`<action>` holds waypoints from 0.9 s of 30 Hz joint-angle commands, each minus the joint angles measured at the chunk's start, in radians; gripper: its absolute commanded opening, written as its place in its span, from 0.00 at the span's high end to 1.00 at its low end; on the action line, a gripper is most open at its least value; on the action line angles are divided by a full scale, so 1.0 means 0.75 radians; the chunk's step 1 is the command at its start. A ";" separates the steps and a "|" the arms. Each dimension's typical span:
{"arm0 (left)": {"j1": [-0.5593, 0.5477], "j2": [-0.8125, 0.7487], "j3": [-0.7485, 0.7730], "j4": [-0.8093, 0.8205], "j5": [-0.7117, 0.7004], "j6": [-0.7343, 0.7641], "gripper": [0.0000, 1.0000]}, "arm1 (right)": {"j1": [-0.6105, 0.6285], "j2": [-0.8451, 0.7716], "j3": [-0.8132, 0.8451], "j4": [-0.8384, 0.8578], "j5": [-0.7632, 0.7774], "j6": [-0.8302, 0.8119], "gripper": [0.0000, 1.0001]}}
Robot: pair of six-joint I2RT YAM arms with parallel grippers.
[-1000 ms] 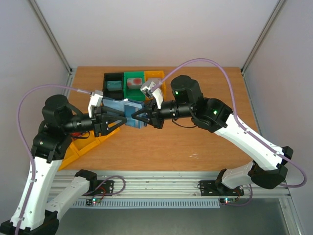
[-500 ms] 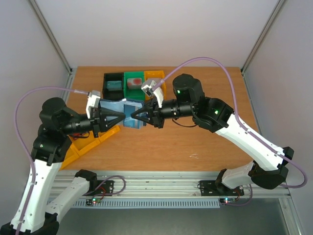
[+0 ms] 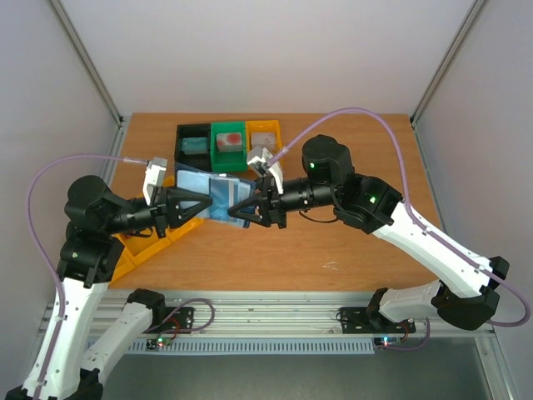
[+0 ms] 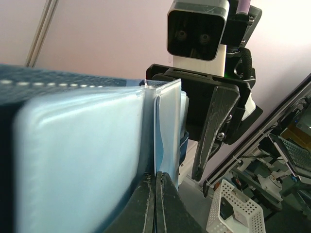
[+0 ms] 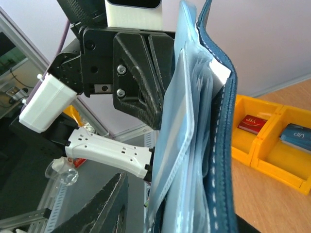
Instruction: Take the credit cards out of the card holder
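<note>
- You are in the drawing-out step. The card holder (image 3: 218,190) hangs open in the air above the table (image 3: 350,250), just on the near side of the green bin (image 3: 228,155), between your two hands.
- Your left hand (image 3: 206,203) is pinched fully shut on a thin pale pocket page (image 4: 167,126) of the holder. You cannot tell whether a card sits inside that pinch.
- Your right hand (image 3: 241,209) stands part way open with the holder between its jaws. The one finger (image 5: 104,204) that shows is clear of the pages.
- A red-faced card (image 3: 230,139) lies in a yellow bin.
- Next, your right hand should close on a card's edge alone, not the sleeve, and draw it straight out while the left braces.
</note>
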 commanded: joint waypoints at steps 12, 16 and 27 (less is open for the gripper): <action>0.051 -0.050 -0.036 0.130 0.047 -0.037 1.00 | -0.043 -0.100 -0.020 -0.034 -0.110 -0.056 0.97; 0.056 -0.052 0.002 0.003 0.026 0.054 1.00 | -0.066 -0.122 -0.019 -0.072 -0.093 -0.054 0.99; 0.063 -0.056 0.039 -0.157 -0.055 0.270 1.00 | -0.153 -0.243 -0.099 -0.144 -0.029 -0.050 0.99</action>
